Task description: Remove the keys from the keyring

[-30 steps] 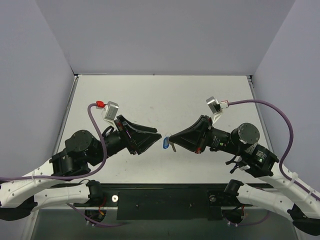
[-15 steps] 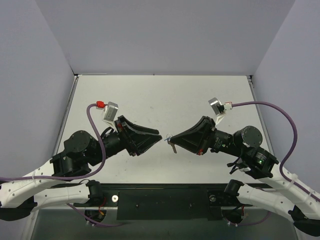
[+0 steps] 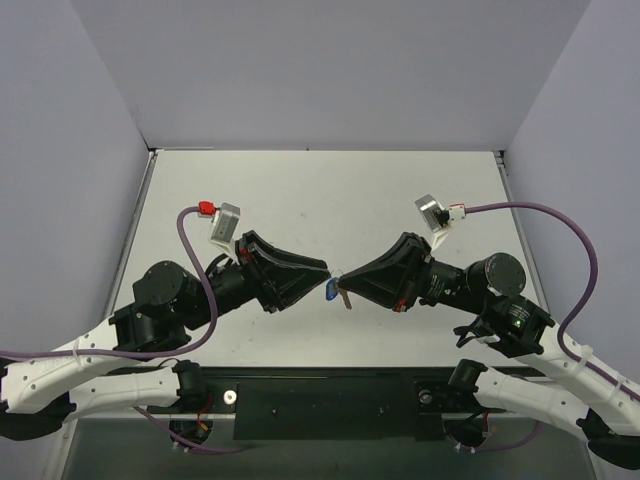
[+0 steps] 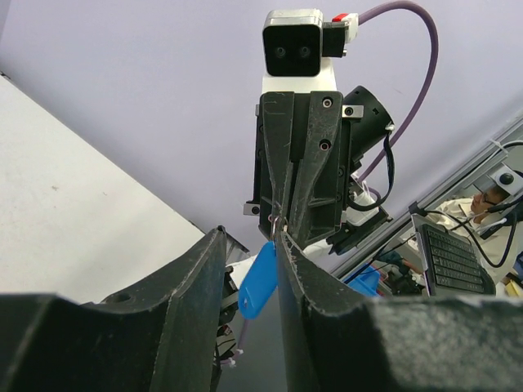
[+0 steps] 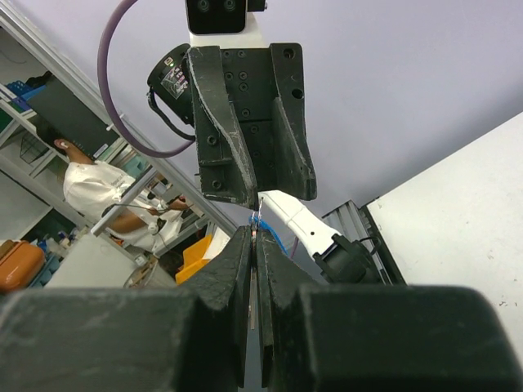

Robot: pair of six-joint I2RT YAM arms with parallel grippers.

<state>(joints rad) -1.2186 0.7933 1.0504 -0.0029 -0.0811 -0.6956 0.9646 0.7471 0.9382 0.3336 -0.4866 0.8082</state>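
Right tool [image 5: 255, 235] was pinched shut on the keyring [image 3: 333, 286], aloft over the tabletop [image 3: 320, 200]. Left tool [image 4: 249, 235] stood narrow about its blue tag [image 4: 260, 278], grip indeterminate. Risk judged: it could slip under opposing pull, dropping the 1 key [image 3: 346, 298].

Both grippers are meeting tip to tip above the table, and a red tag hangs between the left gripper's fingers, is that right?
No, the keyring tag is blue, not red, as the left wrist view shows. The left gripper and right gripper do meet tip to tip above the table, with it between the left one's fingers.
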